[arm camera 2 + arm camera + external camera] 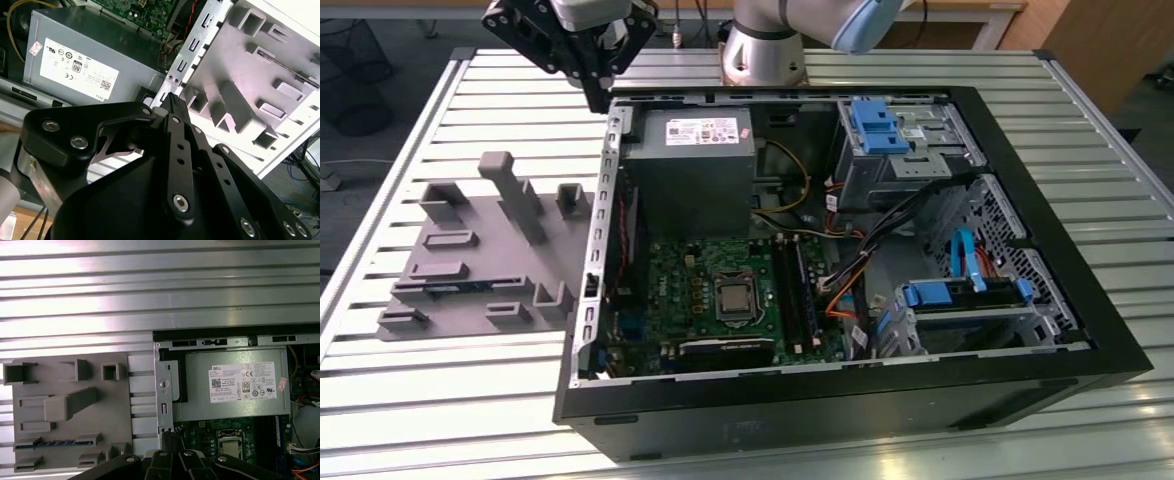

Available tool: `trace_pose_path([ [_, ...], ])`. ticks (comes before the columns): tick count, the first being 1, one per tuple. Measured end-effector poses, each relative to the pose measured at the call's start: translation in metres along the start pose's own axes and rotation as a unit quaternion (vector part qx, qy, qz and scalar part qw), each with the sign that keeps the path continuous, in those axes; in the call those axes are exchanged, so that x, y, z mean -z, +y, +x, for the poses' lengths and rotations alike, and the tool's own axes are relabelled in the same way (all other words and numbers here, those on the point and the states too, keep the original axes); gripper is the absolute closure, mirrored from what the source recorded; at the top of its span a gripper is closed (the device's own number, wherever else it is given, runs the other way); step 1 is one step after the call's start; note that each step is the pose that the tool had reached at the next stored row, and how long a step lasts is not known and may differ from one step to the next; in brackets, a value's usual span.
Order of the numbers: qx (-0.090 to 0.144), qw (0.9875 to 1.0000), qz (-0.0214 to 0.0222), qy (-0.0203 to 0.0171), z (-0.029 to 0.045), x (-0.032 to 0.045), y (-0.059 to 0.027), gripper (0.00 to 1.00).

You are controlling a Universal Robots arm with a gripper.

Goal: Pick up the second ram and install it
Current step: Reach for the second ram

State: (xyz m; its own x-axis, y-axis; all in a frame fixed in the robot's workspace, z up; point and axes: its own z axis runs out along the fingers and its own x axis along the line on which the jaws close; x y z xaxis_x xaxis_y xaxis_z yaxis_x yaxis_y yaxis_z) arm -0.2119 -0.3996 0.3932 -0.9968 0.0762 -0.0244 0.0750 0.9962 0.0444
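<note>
An open desktop computer case (854, 390) lies on its side on a slatted metal table (440, 400), its black wall nearest the exterior view. Just inside that wall sits the green motherboard (680, 280), with a square processor socket (736, 297) at its middle and long black memory slots (797, 290) beside it, towards the exterior view's right. Further to the exterior view's right, a blue drive caddy (954, 295) sits among coloured cables. On the table at the exterior view's left of the case lies a grey plastic holder tray (494, 240) with upright posts and shallow pockets. The second ram (454, 287), a slim blue stick, rests on edge in a long slot near the tray's near end. In the first wrist view it appears as a blue strip with dark chips (55, 443), seated in the tray (115, 410). Beyond the motherboard a grey power-supply box (687, 170) with a white label fills the far part of the case. It also appears in both wrist views (100, 50) (230, 405). Further back, the black gripper (596, 92) hangs above the case's far corner on the tray side. Its fingers are pressed together to a point with nothing between them, as both wrist views show (172, 100) (170, 437). It is well apart from the second ram. Behind it stands the silver arm base (767, 50).
</note>
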Motion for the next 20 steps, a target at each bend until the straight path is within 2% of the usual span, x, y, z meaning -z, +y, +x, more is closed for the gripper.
trace_pose_path([
  [7, 0.000, 1.0000, 0.0000, 0.0000, 0.0016, 0.0002, -0.0058, 0.89],
  [18, 0.000, 1.0000, 0.0000, 0.0000, 0.0219, 0.0007, -0.0081, 0.89],
  [20, 0.000, 1.0000, 0.0000, 0.0000, 0.0237, 0.0007, -0.0082, 0.89],
])
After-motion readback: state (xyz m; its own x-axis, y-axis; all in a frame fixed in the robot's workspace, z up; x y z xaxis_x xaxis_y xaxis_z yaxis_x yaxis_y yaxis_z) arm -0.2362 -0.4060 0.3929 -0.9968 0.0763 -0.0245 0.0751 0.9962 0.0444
